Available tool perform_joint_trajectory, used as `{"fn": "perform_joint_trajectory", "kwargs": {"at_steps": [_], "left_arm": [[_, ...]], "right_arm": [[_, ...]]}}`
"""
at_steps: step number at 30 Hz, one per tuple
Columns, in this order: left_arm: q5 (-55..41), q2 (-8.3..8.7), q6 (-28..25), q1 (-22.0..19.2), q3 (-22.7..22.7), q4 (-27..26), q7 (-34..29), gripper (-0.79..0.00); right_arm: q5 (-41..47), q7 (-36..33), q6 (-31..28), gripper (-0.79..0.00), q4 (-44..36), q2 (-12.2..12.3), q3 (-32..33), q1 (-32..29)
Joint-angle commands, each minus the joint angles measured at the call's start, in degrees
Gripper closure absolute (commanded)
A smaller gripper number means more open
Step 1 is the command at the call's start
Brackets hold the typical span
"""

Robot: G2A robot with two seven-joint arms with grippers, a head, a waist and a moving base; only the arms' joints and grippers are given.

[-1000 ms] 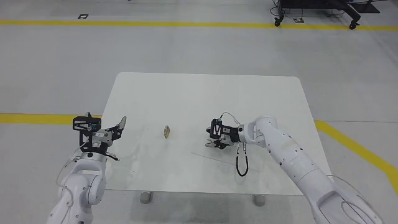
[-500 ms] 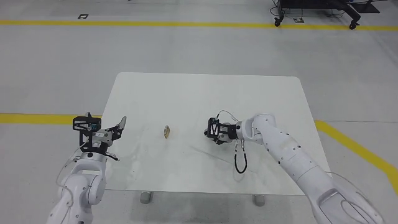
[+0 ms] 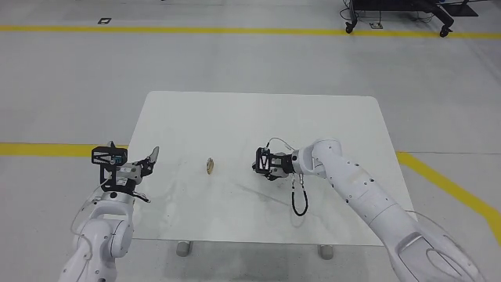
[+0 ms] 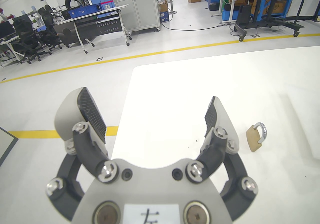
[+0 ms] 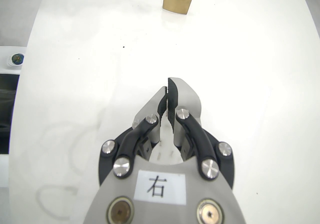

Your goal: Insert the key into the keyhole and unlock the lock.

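A brass padlock [image 3: 209, 165] with a silver shackle lies on the white table [image 3: 313, 117], left of centre. It also appears in the left wrist view [image 4: 256, 136] and the right wrist view [image 5: 178, 1]. My right gripper [image 3: 261, 160] hovers a short way right of the padlock and points at it. Its fingers [image 5: 167, 87] are shut, and only a thin sliver of the key shows between the pads [image 5: 172, 99]. My left gripper [image 3: 153, 155] is over the table's left edge, open and holding nothing [image 4: 148, 96], well apart from the padlock.
A black cable loop [image 3: 297, 200] hangs from the right arm above the table's front part. Faint marks and small dark specks dot the tabletop [image 5: 75, 99]. Grey floor with yellow lines [image 3: 235, 29] surrounds the table.
My right gripper has moved left toward the padlock and closed. The left arm and the padlock have not moved.
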State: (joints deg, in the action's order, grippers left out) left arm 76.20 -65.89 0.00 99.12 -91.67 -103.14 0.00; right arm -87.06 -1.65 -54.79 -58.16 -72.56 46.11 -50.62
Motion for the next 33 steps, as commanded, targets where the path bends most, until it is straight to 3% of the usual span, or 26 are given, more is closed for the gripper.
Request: {"fn": "perform_joint_trajectory", "kwargs": {"at_steps": [1, 4, 6, 12, 16, 25, 33], "left_arm": [[-0.4, -0.01, -1.1, 0.3, 0.1, -1.0, 0.4, -0.785], [-0.6, 0.19, -7.2, 1.8, 0.9, -4.1, -1.6, -0.785], [-3.6, 0.43, -14.0, 2.4, 1.2, -6.4, -4.5, -0.785], [-4.8, 1.26, -28.1, 0.1, 2.9, -10.1, -14.5, -0.785], [0.7, 1.15, -27.3, -2.8, 7.5, -10.4, -18.4, -0.785], [8.9, -0.01, -23.5, -10.3, 19.9, -4.5, -22.1, -0.785], [10.2, -1.09, -22.2, -15.7, 26.4, 0.6, -25.3, -0.785]], "right_arm": [[0.0, 0.2, 0.7, 0.000, -0.3, 0.0, 0.0, -0.3], [-0.7, 2.5, 1.2, 0.000, -1.3, 0.2, 0.1, -1.1], [-1.7, 4.0, 0.6, 0.000, -1.2, 0.5, 0.2, -1.0], [-4.2, 8.7, -0.6, 0.000, -0.7, 1.1, 0.5, -0.4], [-6.2, 12.9, -1.6, 0.000, 0.3, 1.6, 0.3, -0.3], [-9.3, 22.0, -2.9, 0.000, 3.4, 2.1, -0.7, 0.7], [-11.9, 29.2, -2.5, 0.000, 5.3, 2.8, -1.2, 1.4]]}}
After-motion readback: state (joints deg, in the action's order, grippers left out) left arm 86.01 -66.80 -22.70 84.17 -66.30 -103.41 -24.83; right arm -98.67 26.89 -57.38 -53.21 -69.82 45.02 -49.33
